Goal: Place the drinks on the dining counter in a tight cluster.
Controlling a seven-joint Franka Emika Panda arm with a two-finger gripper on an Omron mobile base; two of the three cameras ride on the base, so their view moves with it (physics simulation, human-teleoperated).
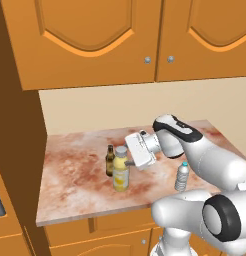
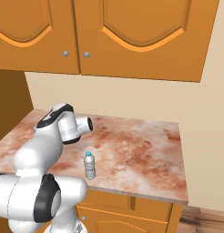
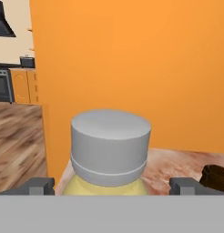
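Note:
Three drinks stand on a narrow marbled counter (image 1: 75,175) under wall cabinets. The wide yellow bottle (image 1: 120,176) has a grey cap (image 3: 109,145). My gripper (image 1: 126,161) reaches it from the right and is open, one fingertip on each side just below the cap (image 3: 113,186). Nothing is held. The slim dark brown bottle (image 1: 110,161) stands right behind the yellow one to its left, and its edge shows in the hand view (image 3: 216,175). The small clear water bottle with a blue cap (image 1: 182,176) (image 2: 89,165) stands apart near the front edge. The dining counter is out of view.
Orange wall cabinets (image 1: 95,40) hang over the counter. A tall orange side panel (image 1: 20,150) (image 3: 132,68) closes its left end, close behind the yellow bottle. The counter's right part (image 2: 141,150) is bare stone. A wood floor (image 3: 16,141) and a stove (image 3: 2,84) show beyond the panel.

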